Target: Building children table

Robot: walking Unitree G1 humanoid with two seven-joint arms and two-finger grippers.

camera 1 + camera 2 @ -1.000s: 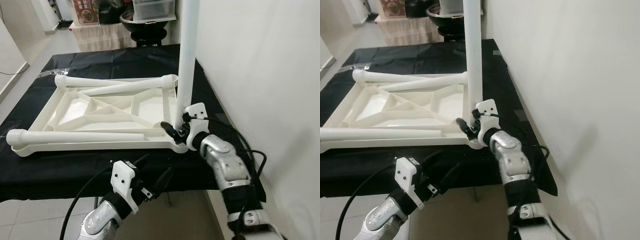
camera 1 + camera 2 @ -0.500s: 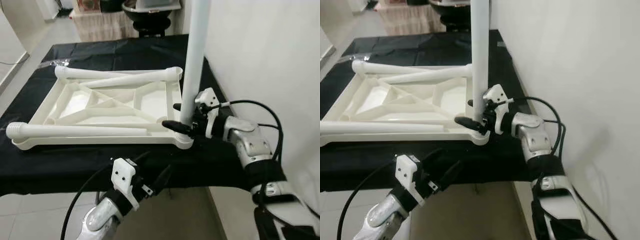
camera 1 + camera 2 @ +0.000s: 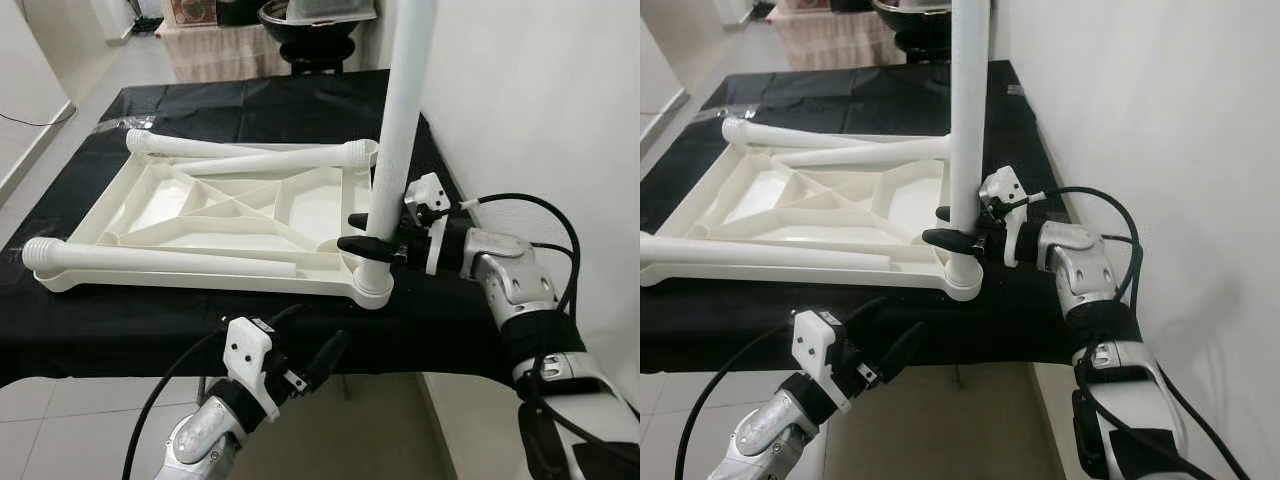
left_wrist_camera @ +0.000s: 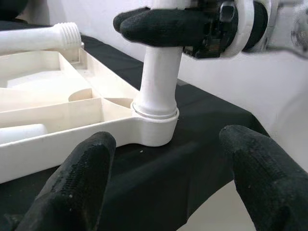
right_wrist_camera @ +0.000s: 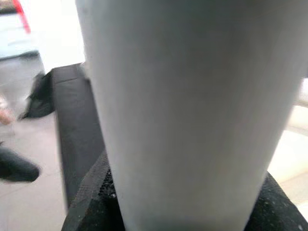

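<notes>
You have the white tabletop [image 3: 215, 215] lying underside up on the black-covered desk [image 3: 120, 325], its ribbed frame facing the camera. One white leg [image 3: 400, 130] stands upright in the corner socket [image 3: 372, 287] at about 4 o'clock of the tabletop, close to the wall. Your right tool [image 3: 372, 232] comes in from 3 o'clock and is clenched on that leg just above the socket, one black finger passing in front of the leg; the right wrist view is too close and blurred to confirm how firmly, though the fingers appear to bear on both sides. Three loose legs lie across the tabletop: one [image 3: 150, 259] along the near edge at 7 o'clock, and two [image 3: 270, 157] at the far edge around 12 o'clock, crossing each other. Your left tool [image 3: 305, 365] hovers just in front of the near desk edge, higher than the desk top, at 6 o'clock, fingers [image 4: 84, 166] spread apart and grasping nothing.
</notes>
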